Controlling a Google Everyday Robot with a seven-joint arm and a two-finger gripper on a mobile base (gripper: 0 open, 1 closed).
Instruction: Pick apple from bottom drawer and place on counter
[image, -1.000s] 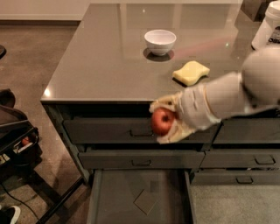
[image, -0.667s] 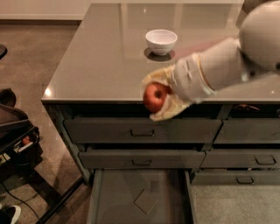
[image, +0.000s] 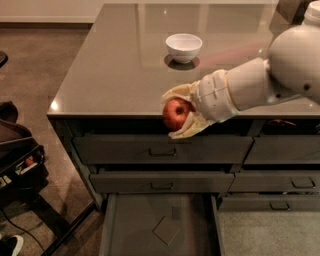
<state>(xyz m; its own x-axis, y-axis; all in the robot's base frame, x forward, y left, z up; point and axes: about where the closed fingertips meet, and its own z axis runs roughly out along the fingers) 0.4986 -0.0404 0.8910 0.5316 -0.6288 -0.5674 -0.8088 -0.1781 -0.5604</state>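
My gripper (image: 176, 113) is shut on the red apple (image: 175, 113), its pale fingers (image: 181, 92) above and below the fruit. It holds the apple in the air at the front edge of the glossy dark counter (image: 125, 65), a little above the top. The white arm reaches in from the right. The bottom drawer (image: 145, 230) stands pulled open below, its grey floor showing a diamond mark and a small square mark, with nothing in it.
A white bowl (image: 183, 47) stands on the counter behind the gripper. Closed handle-fronted drawers (image: 162, 149) sit under the counter. A dark wheeled object (image: 17, 160) stands on the floor at the left. The yellow sponge is hidden behind the arm.
The gripper has lifted the apple from in front of the upper drawer up to the counter's front edge. The arm now covers the yellow sponge.
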